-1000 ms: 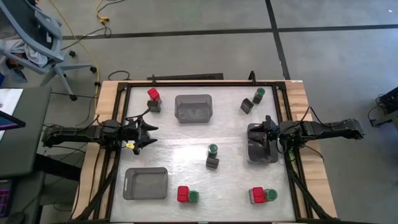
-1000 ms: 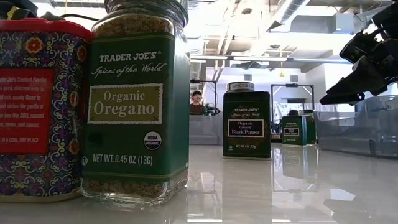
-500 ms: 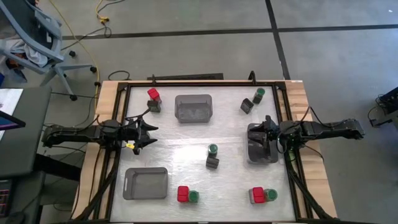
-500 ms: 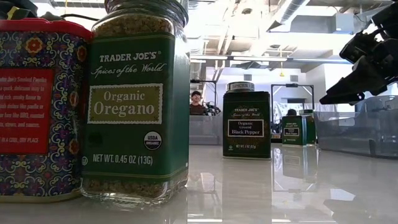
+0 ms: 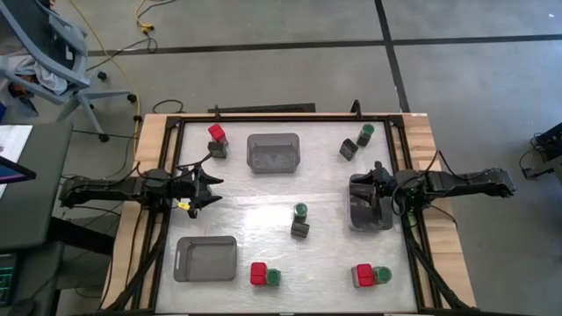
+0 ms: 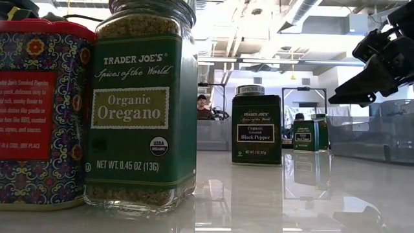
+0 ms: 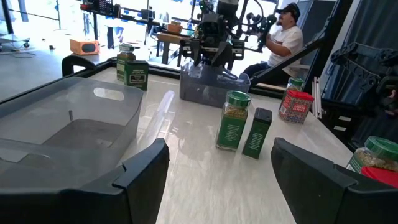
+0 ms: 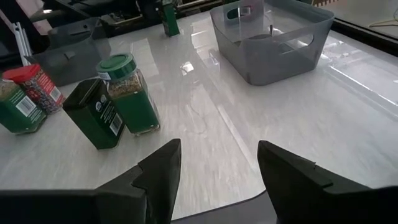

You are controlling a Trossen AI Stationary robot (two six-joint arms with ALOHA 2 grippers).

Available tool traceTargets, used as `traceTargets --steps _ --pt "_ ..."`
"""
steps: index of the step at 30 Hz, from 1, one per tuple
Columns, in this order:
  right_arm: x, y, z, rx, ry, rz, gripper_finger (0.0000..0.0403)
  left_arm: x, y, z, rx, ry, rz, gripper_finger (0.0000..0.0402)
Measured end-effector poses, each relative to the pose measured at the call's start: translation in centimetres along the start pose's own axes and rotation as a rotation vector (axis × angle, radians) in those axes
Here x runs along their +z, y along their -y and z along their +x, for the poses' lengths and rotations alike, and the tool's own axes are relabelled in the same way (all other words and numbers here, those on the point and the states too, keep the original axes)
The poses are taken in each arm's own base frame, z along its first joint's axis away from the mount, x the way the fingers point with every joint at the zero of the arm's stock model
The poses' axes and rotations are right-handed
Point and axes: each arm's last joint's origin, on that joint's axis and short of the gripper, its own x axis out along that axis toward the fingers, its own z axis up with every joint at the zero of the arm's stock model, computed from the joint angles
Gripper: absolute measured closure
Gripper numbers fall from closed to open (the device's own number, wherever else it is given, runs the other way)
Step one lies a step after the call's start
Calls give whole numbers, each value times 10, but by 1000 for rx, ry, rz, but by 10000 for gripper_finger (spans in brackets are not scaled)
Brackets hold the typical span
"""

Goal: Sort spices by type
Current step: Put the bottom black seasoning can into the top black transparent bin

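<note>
Spices [image 5: 300, 220] are sitting mid-table, at nine o'clock from the spread right gripper [image 5: 367, 195], three o'clock from the spread left gripper [image 5: 213, 188].

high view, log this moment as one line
left gripper: open, empty | right gripper: open, over grey tray | spices: unsorted

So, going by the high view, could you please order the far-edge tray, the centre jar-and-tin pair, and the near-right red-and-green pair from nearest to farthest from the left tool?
From the left tool, which is open at the table's left:
1. Far-edge tray, middle of the far side.
2. Centre jar-and-tin pair, mid-table.
3. Near-right red-and-green pair, near edge, right side.
</note>
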Motion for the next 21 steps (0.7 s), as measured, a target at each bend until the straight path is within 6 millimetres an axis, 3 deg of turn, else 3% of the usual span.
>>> traceTargets --steps 12,21 --pt "4 0 0 -1 39 98 155 0 0 0 0 -1 0 131" --pt "6 6 0 -61 53 121 103 0 0 0 0 0 0 131"
